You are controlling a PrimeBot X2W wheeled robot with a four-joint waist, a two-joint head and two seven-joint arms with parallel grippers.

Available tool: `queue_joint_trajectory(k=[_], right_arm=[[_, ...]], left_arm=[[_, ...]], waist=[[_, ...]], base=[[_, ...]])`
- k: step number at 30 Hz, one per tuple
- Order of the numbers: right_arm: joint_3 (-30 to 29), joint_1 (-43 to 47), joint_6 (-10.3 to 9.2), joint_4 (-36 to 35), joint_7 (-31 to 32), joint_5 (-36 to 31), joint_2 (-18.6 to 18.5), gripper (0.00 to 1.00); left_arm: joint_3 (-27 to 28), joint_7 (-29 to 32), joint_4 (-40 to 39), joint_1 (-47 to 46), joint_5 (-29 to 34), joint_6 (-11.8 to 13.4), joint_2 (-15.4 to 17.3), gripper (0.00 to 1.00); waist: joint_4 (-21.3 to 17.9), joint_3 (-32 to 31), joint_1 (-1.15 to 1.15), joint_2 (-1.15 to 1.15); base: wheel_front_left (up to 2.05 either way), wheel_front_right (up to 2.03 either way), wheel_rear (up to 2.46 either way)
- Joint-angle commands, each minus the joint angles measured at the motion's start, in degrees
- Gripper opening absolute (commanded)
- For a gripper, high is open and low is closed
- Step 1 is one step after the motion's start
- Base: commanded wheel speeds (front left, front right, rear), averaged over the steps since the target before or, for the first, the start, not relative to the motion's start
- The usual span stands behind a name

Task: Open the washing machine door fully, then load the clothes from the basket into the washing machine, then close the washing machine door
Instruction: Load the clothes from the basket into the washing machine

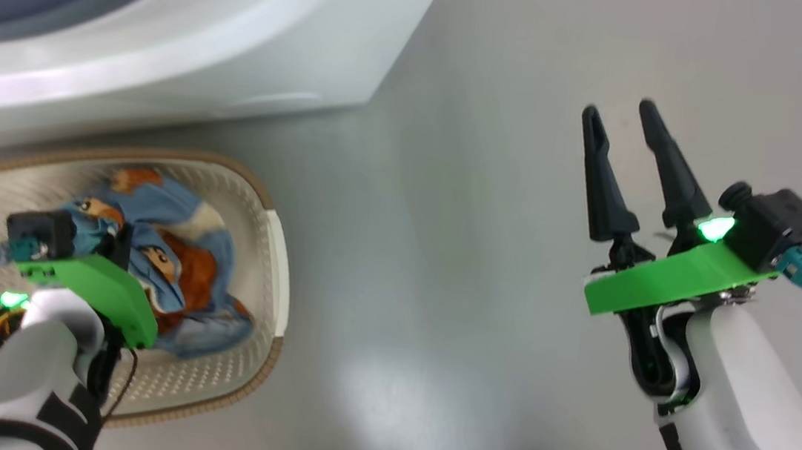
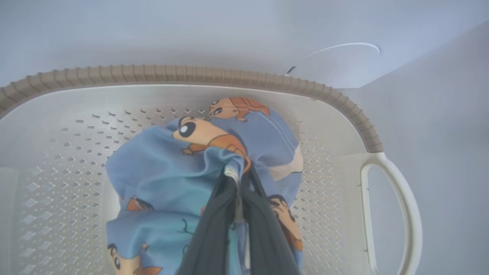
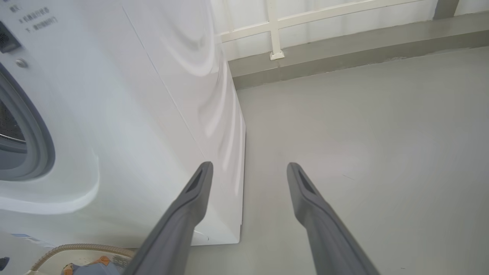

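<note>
The cream basket with its brown rim sits on the floor against the front of the white washing machine. Inside it lie the light blue clothes printed with orange bears. My left gripper reaches down into the basket and is shut on a bunched fold of the clothes. My right gripper hovers over the bare floor to the right, open, with nothing between its fingers. The machine's grey gasket rings the open mouth at the left of the right wrist view. The washing machine door is out of view.
Grey floor spreads to the right of the machine and basket. A low grey kerb with a white railing runs along the far wall. The basket's white side handle faces the open floor to the right.
</note>
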Motion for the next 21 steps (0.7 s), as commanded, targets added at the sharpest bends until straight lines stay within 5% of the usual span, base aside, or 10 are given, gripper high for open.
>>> queue_joint_trajectory(k=[1,12,21], right_arm=[[1.0,2.5,0.26,-0.8,-0.4,0.4,-0.2,1.0],[0.9,6.5,0.26,1.5,-0.4,1.3,-1.7,1.0],[0.6,9.5,0.26,2.3,-0.4,1.7,-2.9,1.0]], left_arm=[[0.8,-0.9,-0.4,2.2,-0.5,-0.4,1.3,0.0],[0.5,-3.8,-5.5,8.5,-1.8,-1.1,-0.2,0.0],[2.9,-3.9,-19.2,15.6,-2.1,-1.2,-1.1,0.0]], waist=[[1.8,-5.7,0.0,0.0],[4.2,-16.8,0.0,0.0],[6.9,-23.3,0.0,0.0]], base=[[0.0,0.0,0.0],[0.0,0.0,0.0],[0.0,0.0,0.0]])
